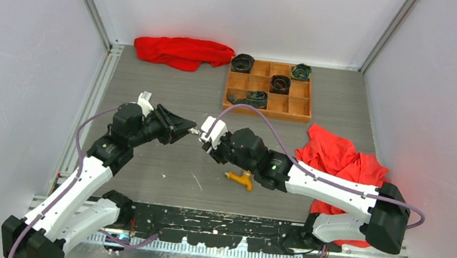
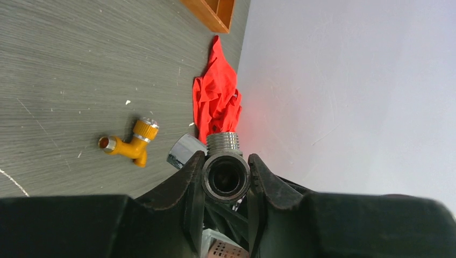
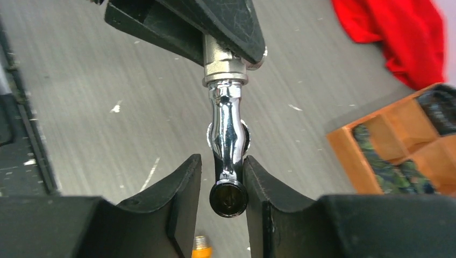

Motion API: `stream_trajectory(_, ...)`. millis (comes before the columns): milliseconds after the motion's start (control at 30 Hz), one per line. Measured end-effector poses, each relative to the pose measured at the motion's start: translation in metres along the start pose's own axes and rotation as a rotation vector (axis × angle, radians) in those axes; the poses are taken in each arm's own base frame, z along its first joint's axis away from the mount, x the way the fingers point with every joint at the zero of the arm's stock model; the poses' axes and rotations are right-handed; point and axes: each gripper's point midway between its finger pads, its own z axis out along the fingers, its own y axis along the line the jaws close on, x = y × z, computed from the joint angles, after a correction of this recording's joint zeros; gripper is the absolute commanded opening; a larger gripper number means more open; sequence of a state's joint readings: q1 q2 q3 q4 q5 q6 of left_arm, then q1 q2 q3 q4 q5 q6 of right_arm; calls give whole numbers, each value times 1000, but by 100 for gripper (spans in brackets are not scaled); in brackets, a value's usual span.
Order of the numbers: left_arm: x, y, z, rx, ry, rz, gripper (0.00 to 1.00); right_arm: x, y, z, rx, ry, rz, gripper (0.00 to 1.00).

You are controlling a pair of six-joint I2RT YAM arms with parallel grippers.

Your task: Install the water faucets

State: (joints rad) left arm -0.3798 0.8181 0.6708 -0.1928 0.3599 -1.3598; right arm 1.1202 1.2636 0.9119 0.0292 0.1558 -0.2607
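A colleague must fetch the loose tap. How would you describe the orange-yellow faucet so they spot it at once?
Start at the grey table; near its front edge the right arm stretches across. The orange-yellow faucet lies on the bare tabletop just beside that arm, left of the crumpled red cloth. Unlike the silver faucet, held up in mid-air, it is bright orange and untouched.

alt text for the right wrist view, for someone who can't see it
A silver faucet is held over the grey table, its inlet end joined to a metal pipe fitting clamped in the left gripper at the top, its dark spout opening between the black fingers of the right gripper at the bottom. A red cloth and the corner of a wooden tray sit at the right edge.
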Motion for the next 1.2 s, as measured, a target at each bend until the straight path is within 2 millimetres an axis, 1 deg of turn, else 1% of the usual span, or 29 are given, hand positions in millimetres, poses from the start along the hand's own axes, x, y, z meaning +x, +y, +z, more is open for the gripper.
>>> stream_trajectory(67, 0, 1, 0, -3, 1, 2, 0, 3, 4, 0, -48, 6, 46, 43)
stream_trajectory(133, 0, 2, 0, -6, 1, 2, 0, 3, 8, 0, -83, 5, 86, 50)
stream_trajectory(167, 0, 2, 0, -7, 2, 2, 0, 3, 10, 0, -96, 6, 99, 51)
stream_trajectory(233, 0, 2, 0, -7, 1, 3, 0, 3, 13, 2, -110, 11, 119, 47)
stream_trajectory(267, 0, 3, 0, -9, 0, 4, 0, 3, 14, 3, -115, 13, 124, 44)
stream_trajectory(333, -1, 5, 0, -14, -4, 5, 0, 5, 15, 5, -117, 22, 133, 32)
stream_trajectory(400, 0, 9, 1, -27, -4, 2, 0, 8, 14, 6, -114, 32, 143, 14)
stream_trajectory(433, 0, 10, 1, -34, -3, 1, 0, 9, 13, 7, -108, 40, 149, 3)
stream_trajectory(467, 0, 11, 1, -38, -5, -1, 0, 11, 13, 8, -108, 47, 158, 1)
stream_trajectory(500, -1, 12, 1, -40, -7, 1, 0, 12, 12, 9, -107, 50, 167, 1)
stream_trajectory(733, -1, 13, 1, -46, -9, -2, 0, 12, 12, 9, -125, 54, 234, 1)
stream_trajectory(800, -1, 13, 1, -44, -10, -2, 0, 11, 9, 9, -144, 49, 282, 1)
stream_trajectory(867, -1, 11, 1, -39, -11, -4, 0, 9, 6, 8, -191, 24, 367, 1)
stream_trajectory(933, -1, 9, 1, -29, -8, -4, 0, 7, 4, 5, -251, -12, 462, 9)
stream_trajectory(1033, 1, 5, 1, -12, 4, 0, 0, 2, 6, -1, -357, -48, 590, 28)
stream_trajectory(1067, 2, 3, 0, -3, 9, 2, 0, -1, 7, -4, -390, -55, 626, 33)
stream_trajectory(1133, 3, 0, 0, 10, 13, 5, 0, -4, 7, -7, -439, -63, 682, 35)
stream_trajectory(1200, 3, -3, -1, 18, 11, 6, 0, -11, 8, -11, -486, -84, 715, 36)
